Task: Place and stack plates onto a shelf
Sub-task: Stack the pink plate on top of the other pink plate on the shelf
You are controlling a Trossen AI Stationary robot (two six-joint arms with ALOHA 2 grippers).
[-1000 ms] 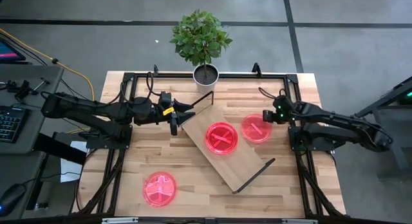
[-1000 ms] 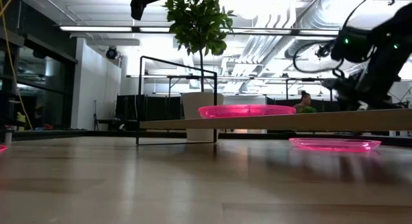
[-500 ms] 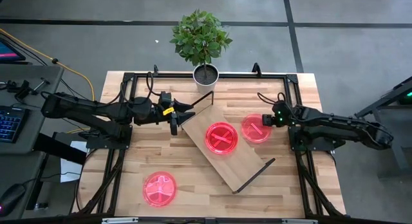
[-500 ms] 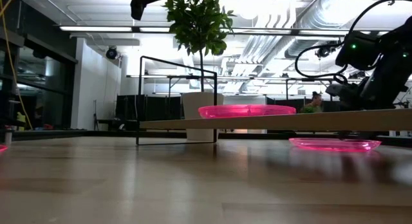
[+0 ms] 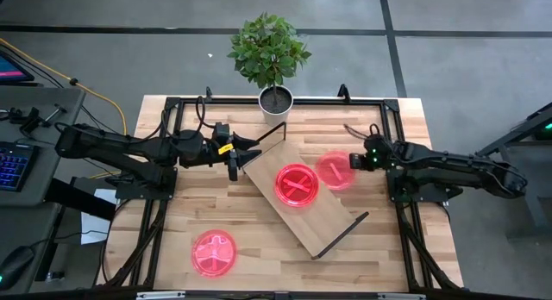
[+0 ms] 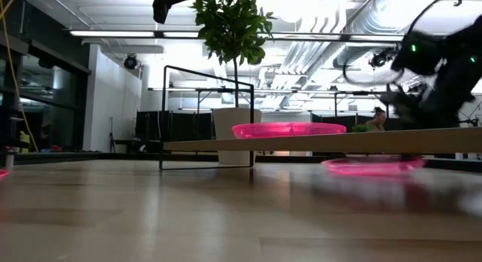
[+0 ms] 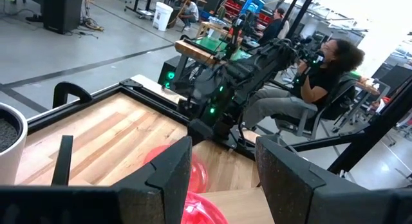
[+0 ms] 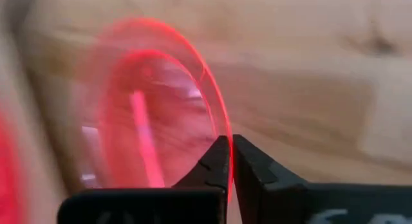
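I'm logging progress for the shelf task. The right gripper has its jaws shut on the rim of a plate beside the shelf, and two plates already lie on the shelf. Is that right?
Yes. Two plates lie stacked on the shelf, as the high view shows. The rest holds too: the right gripper has its jaws shut on the rim of the plate beside the shelf.

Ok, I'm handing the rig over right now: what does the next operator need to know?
Right end effector: shut on the rim of the plate beside the shelf, which looks just off the tabletop.
Left end effector: open, holding nothing, at the shelf's back-left end.
Done: two plates stacked on the shelf.
Left: shelve the held plate, then the plate at the front left of the table. At least four plates show.
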